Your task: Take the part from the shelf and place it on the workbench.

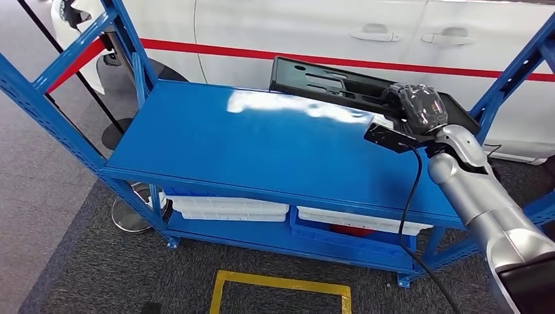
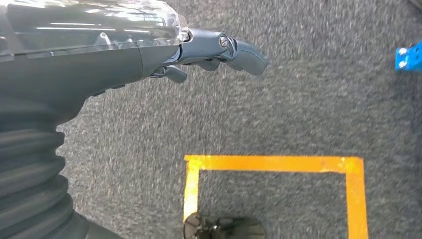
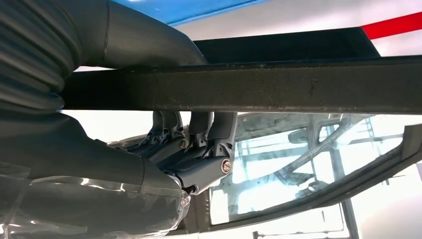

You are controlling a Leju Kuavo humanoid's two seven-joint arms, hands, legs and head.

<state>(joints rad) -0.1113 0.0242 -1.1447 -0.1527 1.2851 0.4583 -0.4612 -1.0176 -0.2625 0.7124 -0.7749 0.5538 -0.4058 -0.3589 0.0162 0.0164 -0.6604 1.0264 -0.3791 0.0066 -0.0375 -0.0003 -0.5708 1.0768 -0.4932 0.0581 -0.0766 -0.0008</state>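
Gripping the black part (image 1: 327,85), the right hand (image 1: 419,108) sits at the right of the head view, at the back right corner of the blue shelf (image 1: 262,140), fingers clamped on the part's near edge. The right wrist view gives the detail: dark fingers (image 3: 214,129) hooked up behind a flat black bar of the part (image 3: 249,87), thumb (image 3: 144,45) on the opposite side of that bar. The head view can't show that, since the back of the hand covers the fingers. One part, held up above the top deck along its back edge, upper centre-right of frame, w/ one white car (image 1: 327,29) w/ a red stripe right behind it; car glass (image 3: 308,164) fills the lower right of the right wrist view. One black cable (image 1: 409,209) runs down from the right wrist past the shelf edge.

Left hand (image 2: 199,52) hangs over grey carpet (image 2: 298,99), upper left of the left wrist view, fingers loosely apart, holding nothing. One yellow tape square (image 2: 273,164) on the floor below it; it also shows at bottom centre of the head view.

Two white bins (image 1: 226,208) sit on the lower deck, side by side.
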